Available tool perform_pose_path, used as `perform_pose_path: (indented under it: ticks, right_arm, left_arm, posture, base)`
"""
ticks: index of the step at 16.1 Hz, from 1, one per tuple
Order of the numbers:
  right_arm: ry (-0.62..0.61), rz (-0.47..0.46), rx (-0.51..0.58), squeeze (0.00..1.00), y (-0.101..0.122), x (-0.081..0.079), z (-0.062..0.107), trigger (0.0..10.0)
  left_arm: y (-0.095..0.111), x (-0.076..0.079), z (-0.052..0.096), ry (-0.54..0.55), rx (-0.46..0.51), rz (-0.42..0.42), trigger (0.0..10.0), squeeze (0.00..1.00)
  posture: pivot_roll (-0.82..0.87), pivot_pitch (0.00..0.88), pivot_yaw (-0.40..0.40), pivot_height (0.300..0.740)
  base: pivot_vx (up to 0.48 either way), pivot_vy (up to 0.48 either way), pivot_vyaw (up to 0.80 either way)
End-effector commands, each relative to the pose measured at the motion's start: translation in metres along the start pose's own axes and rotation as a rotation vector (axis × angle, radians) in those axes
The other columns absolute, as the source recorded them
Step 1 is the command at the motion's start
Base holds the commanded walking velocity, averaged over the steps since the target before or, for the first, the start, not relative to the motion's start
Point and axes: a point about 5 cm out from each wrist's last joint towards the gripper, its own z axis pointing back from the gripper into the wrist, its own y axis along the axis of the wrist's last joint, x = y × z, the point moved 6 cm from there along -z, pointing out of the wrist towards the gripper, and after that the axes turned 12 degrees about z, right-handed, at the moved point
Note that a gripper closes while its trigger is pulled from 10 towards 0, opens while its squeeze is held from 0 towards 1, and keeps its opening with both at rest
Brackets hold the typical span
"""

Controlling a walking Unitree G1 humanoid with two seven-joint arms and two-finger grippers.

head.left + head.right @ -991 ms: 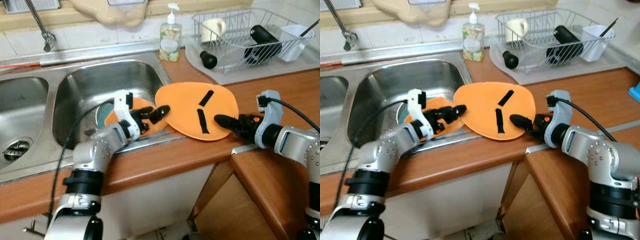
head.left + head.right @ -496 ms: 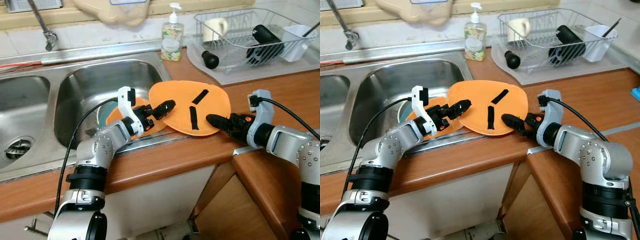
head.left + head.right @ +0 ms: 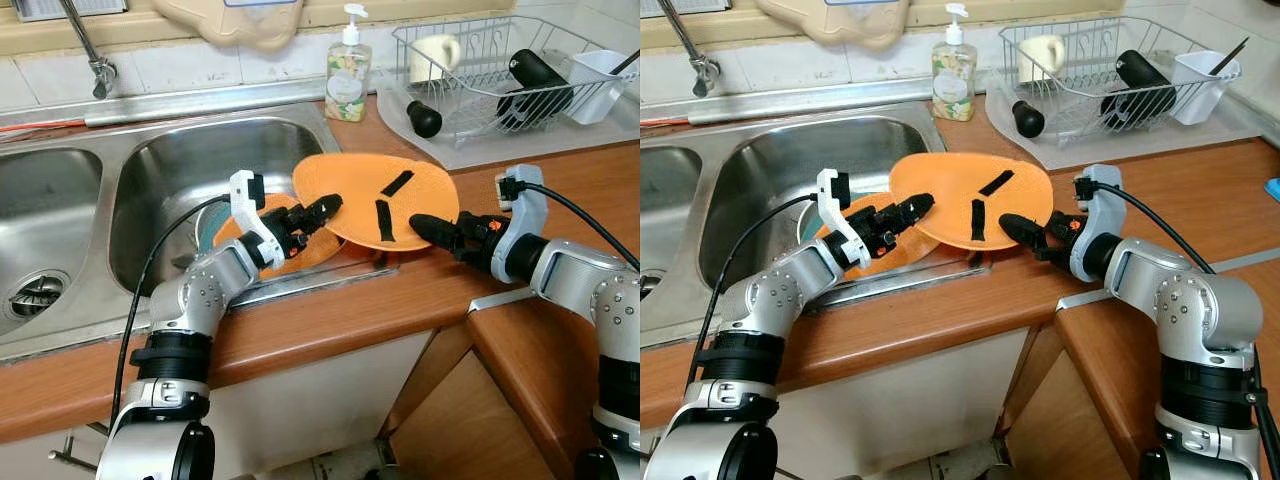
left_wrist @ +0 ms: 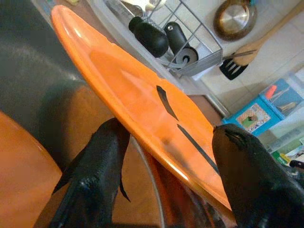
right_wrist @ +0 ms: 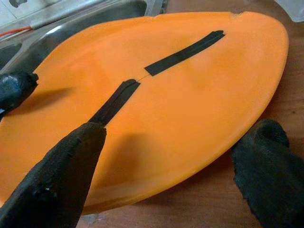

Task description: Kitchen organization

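A large orange plate (image 3: 375, 190) with two black tape strips hangs tilted just above the wooden counter (image 3: 560, 180) by the sink's right rim, casting a shadow beneath. My left gripper (image 3: 318, 212) is at its left rim, open, with the rim passing between the fingers (image 4: 95, 175). My right gripper (image 3: 428, 228) meets the plate's right edge, open, its fingers (image 5: 57, 175) spread wide before the plate (image 5: 180, 109). A second orange plate (image 3: 305, 250) lies at the sink's edge under my left gripper, on something teal (image 3: 207, 228).
A wire dish rack (image 3: 480, 95) at the back right holds a cup, a black bottle and a white tub. A soap bottle (image 3: 346, 75) stands behind the right sink basin (image 3: 190, 160). A second basin (image 3: 40, 220) is at left. A lower counter corner (image 3: 510, 350) juts out under my right arm.
The taped orange plate has come up off the counter and shifted left toward the sink, now tilted between both grippers. My right gripper followed it leftward.
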Motion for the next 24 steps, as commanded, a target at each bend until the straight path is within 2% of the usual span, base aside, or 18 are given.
perform_pose_path:
  ticks: [1, 9, 16, 18, 21, 24]
  right_arm:
    - [0.011, 0.034, 0.037, 0.0, 0.011, -0.005, 0.0, 10.0]
    - [0.01, 0.079, 0.047, 0.0, 0.014, -0.007, -0.001, 10.0]
    - [0.012, 0.122, 0.073, 0.0, 0.022, -0.013, -0.006, 10.0]
    - [0.006, 0.145, 0.109, 0.0, 0.032, -0.016, -0.008, 10.0]
    - [0.031, 0.166, 0.146, 0.0, 0.042, -0.024, -0.008, 10.0]
    - [0.055, 0.195, 0.169, 0.0, 0.046, -0.03, -0.004, 10.0]
  left_arm:
    - [0.008, 0.013, -0.002, -0.05, 0.022, -0.022, 0.0, 0.0]
    - [0.012, 0.012, 0.011, -0.028, 0.052, -0.041, 0.0, 0.0]
    - [0.026, 0.011, 0.035, 0.027, 0.124, -0.061, 0.0, 0.0]
    - [0.046, 0.019, 0.042, 0.016, 0.212, -0.033, 0.0, 0.0]
    - [0.066, 0.024, 0.049, 0.016, 0.263, -0.052, 0.0, 0.0]
    - [0.088, 0.017, 0.061, 0.068, 0.369, -0.036, 0.0, 0.0]
  posture:
    - [-0.21, 0.0, 0.023, 0.74]
    - [-0.21, 0.0, 0.021, 0.74]
    - [-0.18, 0.0, 0.013, 0.74]
    - [-0.17, 0.0, 0.01, 0.74]
    - [-0.17, 0.0, 0.011, 0.74]
    - [-0.17, 0.0, 0.017, 0.74]
  base:
    - [0.0, 0.0, 0.0]
    - [0.0, 0.0, 0.0]
    - [0.0, 0.0, 0.0]
    - [0.0, 0.0, 0.0]
    - [0.0, 0.0, 0.0]
    - [0.0, 0.0, 0.0]
